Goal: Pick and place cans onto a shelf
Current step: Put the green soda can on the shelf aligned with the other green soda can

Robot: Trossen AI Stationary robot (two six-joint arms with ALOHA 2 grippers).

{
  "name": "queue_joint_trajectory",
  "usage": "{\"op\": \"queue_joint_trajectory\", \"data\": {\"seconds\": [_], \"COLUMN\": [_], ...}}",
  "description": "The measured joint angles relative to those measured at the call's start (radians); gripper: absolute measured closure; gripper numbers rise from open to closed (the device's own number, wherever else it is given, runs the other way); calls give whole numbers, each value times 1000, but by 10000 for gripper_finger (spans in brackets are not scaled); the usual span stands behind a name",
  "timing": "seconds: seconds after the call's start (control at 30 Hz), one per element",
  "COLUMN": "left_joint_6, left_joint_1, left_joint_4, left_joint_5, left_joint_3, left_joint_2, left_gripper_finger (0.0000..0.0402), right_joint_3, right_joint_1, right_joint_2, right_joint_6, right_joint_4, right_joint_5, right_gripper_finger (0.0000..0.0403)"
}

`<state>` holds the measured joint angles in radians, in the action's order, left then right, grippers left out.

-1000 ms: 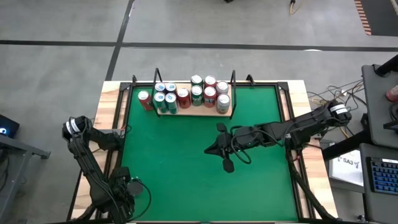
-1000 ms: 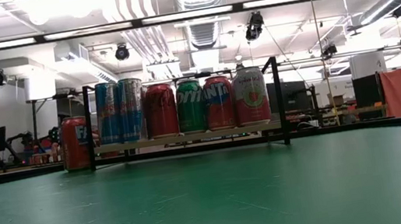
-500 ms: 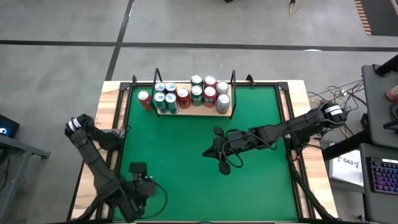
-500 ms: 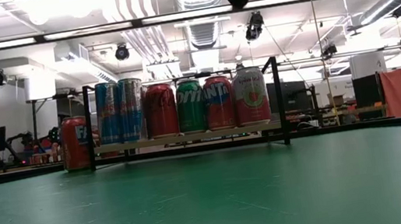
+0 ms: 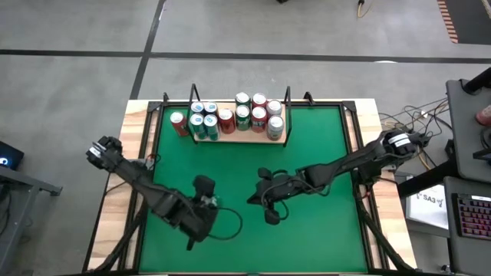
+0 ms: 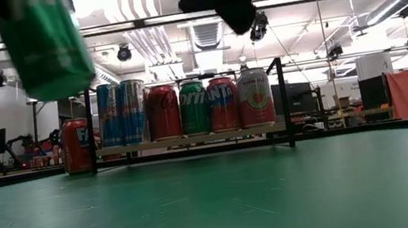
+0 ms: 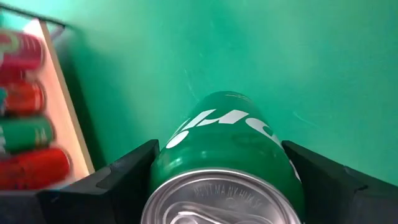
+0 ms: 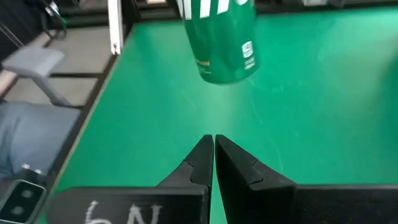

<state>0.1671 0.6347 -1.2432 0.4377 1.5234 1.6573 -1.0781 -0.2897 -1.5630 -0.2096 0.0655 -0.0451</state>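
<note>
Green-topped table [image 5: 322, 230] with wood edges, grey floor [image 5: 77, 77] around, left pincer [image 7: 217, 180] holding green can [image 7: 227, 149], right pincer [image 8: 213, 149] closed empty, pipe-hung ceiling [image 6: 148, 2].

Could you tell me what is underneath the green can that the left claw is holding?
Only bare green table lies beneath the green can, held aloft by the left claw. Nothing else shows there.
</note>
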Motion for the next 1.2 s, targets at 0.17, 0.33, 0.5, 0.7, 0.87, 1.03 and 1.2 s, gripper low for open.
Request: {"op": "queue_joint_trajectory", "data": {"seconds": [0.17, 0.33, 0.5, 0.7, 0.87, 1.03, 1.2], "left_joint_6": [-143, -230, -292, -362, -383, -404, -406], "left_joint_1": [-48, -68, -80, -82, -84, -87, -87], "left_joint_4": [50, 79, 83, 96, 105, 137, 147], "left_joint_5": [-8, -10, -10, -27, -38, -47, -46], "left_joint_3": [-29, -34, -43, -62, -63, -63, -63], "left_joint_2": [0, -1, -1, -2, -2, -2, -2], "left_gripper_finger": [109, 109, 109, 109, 109, 109, 109], "right_joint_3": [-20, -61, -112, -148, -185, -201, -202], "right_joint_1": [0, 0, 0, 0, 2, 8, 9], "right_joint_2": [-62, -131, -163, -168, -173, -174, -179], "right_joint_6": [-11, 125, 99, 118, 116, 67, 71], "right_joint_4": [2, -8, 2, -3, -7, 0, 1], "right_joint_5": [0, 0, -3, -7, -7, -9, -64], "right_gripper_finger": [394, 394, 394, 381, 318, 214, 110]}}
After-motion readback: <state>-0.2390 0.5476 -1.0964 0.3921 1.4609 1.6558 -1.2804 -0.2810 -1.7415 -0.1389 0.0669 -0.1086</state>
